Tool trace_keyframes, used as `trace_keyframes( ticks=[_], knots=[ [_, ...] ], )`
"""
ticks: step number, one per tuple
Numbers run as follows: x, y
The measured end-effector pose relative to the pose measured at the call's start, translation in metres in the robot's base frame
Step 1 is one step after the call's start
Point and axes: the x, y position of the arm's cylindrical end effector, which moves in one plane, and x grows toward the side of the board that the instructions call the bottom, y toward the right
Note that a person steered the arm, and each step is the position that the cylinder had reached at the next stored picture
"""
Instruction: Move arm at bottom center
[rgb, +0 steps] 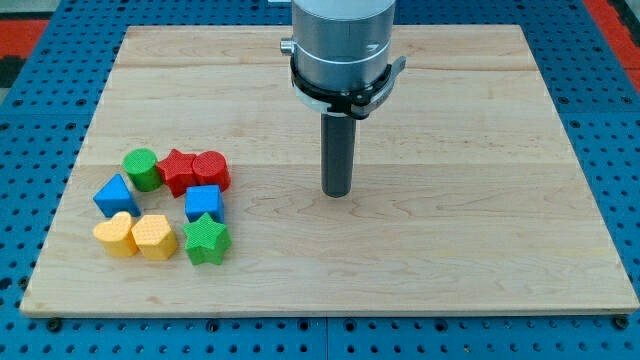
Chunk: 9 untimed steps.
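My tip (337, 192) rests on the wooden board (450, 250) near its middle, well to the right of all the blocks. The blocks sit in a cluster at the view's lower left: a green cylinder (141, 168), a red star-like block (177, 170), a red rounded block (211, 170), a blue triangular block (115, 194), a blue cube (203, 202), a yellow heart (115, 234), a yellow rounded block (154, 236) and a green star (206, 240). The tip touches none of them.
The silver arm body (342, 45) hangs over the board's top centre. A blue pegboard surface (30, 120) surrounds the board on all sides.
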Motion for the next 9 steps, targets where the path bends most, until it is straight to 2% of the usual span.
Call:
trace_keyframes(
  ticks=[6,7,8,9],
  knots=[
    [-0.001,0.001],
    [0.027,0.018],
    [0.091,0.046],
    [0.128,0.003]
  ],
)
